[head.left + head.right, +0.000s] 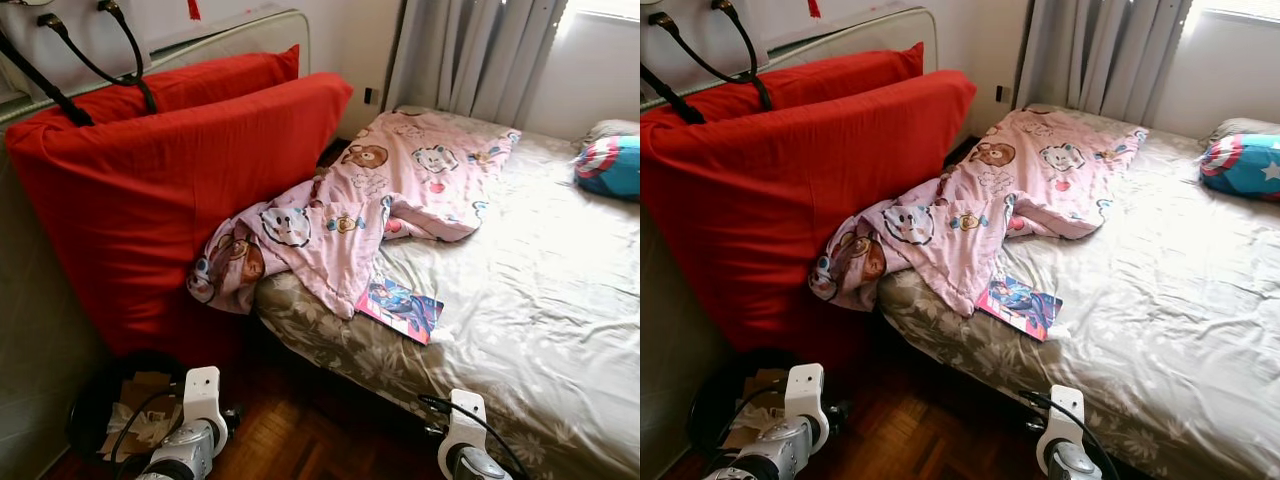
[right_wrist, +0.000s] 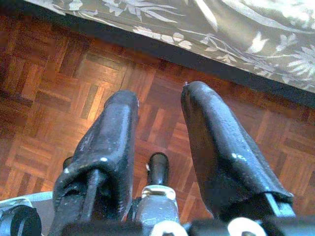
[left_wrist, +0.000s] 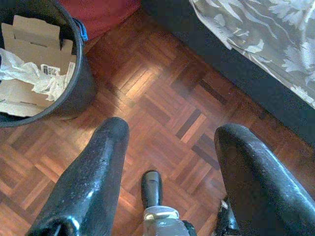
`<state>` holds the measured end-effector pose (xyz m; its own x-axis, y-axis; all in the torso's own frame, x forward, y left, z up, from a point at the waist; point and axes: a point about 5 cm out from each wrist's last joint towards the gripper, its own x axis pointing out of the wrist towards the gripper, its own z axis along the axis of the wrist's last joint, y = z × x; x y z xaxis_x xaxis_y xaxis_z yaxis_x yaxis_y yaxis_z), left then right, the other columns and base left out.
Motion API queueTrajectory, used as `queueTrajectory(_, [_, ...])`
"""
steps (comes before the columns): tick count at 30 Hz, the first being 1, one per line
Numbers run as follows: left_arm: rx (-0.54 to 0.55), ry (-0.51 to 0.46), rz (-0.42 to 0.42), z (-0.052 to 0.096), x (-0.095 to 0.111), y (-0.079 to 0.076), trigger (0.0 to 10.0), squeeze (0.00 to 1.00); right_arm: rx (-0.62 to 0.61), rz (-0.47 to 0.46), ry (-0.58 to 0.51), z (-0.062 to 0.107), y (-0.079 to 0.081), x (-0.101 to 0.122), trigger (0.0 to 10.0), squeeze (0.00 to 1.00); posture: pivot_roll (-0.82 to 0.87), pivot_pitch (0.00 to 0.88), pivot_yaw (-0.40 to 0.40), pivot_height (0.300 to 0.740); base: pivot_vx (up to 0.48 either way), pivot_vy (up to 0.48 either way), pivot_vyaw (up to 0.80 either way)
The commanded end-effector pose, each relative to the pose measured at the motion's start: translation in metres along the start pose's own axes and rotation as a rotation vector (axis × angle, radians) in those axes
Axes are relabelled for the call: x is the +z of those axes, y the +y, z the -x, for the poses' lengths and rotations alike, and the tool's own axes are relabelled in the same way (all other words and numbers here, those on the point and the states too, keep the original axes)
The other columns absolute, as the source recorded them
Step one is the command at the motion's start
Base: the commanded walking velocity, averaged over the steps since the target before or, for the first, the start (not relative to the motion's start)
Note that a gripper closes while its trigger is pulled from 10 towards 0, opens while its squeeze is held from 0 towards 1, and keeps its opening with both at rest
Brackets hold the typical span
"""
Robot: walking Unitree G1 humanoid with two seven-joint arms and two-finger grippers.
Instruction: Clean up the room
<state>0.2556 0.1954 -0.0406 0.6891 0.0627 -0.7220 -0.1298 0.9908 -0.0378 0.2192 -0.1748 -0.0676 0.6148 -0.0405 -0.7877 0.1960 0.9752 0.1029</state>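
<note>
A pink blanket (image 1: 350, 215) is seen crumpled at frame centre on the bed (image 1: 540, 300). Both the left end effector (image 3: 170, 147) and right end effector (image 2: 160, 118) are spread, empty, above the floor (image 3: 162, 88).

parquet floor (image 3: 162, 98), bed (image 1: 560, 330), grey curtains (image 1: 470, 55)

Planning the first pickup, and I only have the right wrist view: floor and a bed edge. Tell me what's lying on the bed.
Observer: A pink cartoon blanket lies crumpled across the bed, one end hanging off the side.
Operator: Name anything smaller up there.
Observer: A comic book lies near the bed's edge, at the blanket's corner.
Operator: Report where trash can go.
Observer: A black bin holding cardboard stands on the floor near the open left pincer.
</note>
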Motion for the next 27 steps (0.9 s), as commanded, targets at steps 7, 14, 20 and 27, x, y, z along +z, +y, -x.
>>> queueTrajectory(7, [-0.003,0.009,0.006,0.0001,-0.0016,0.0001,10.0,0.0,-0.004,-0.014,0.006,0.0001,-0.0009,-0.0009,10.0,0.0,-0.02,0.0,-0.037,0.74,0.307,0.0,0.0])
queueTrajectory(14, [-0.002,0.005,0.01,-0.0001,-0.0003,-0.0003,10.0,0.0,-0.002,-0.012,0.005,-0.0001,-0.0008,0.0003,10.0,0.0,-0.01,0.0,-0.041,0.74,0.318,0.0,0.0])
queueTrajectory(20, [-0.002,0.002,0.012,-0.0002,0.0006,-0.0003,10.0,0.0,0.001,-0.013,0.005,-0.0002,-0.0003,0.0011,10.0,0.0,-0.01,0.0,-0.038,0.74,0.322,0.0,0.0])
queueTrajectory(27, [-0.002,0.001,0.008,-0.0003,0.0018,-0.0001,10.0,0.0,0.017,0.02,0.0,-0.0005,0.0008,0.0034,10.0,0.0,-0.01,0.0,-0.034,0.74,0.321,0.0,0.0])
